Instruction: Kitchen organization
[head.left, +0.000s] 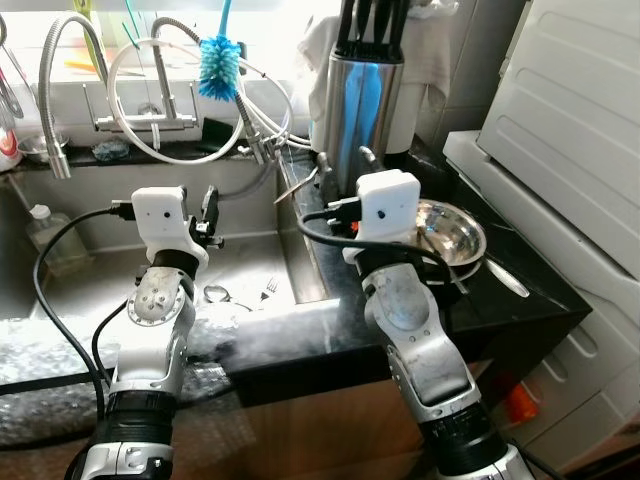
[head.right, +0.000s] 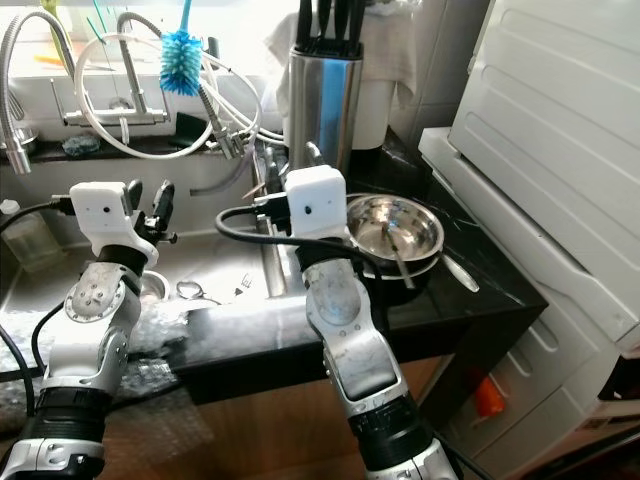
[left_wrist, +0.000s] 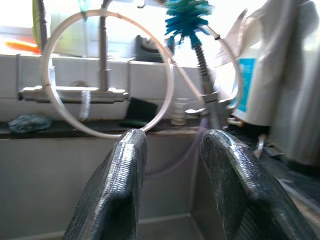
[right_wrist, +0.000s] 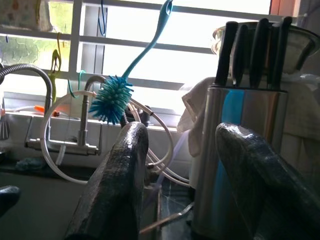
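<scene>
A shiny steel bowl (head.left: 455, 235) holding a spoon (head.right: 395, 245) rests on a dark pot on the black counter (head.left: 530, 300). My right gripper (head.left: 346, 165) hovers over the counter's edge by the sink, left of the bowl. It is open and holds nothing, and it points at the steel knife block (right_wrist: 240, 160). Over the steel sink (head.left: 240, 262) my left gripper (head.left: 209, 212) is open too, its fingers (left_wrist: 117, 185) aimed at the tap (left_wrist: 102, 75). A fork (head.left: 268, 290) and small metal pieces lie in the sink.
A blue bottle brush (head.left: 217, 62) hangs above looped white hoses (head.left: 135, 140) at the tap. A clear bottle (head.left: 45, 235) stands at the sink's left. A white appliance (head.left: 570, 120) walls off the right. Bubble wrap (head.left: 30, 350) covers the front left edge.
</scene>
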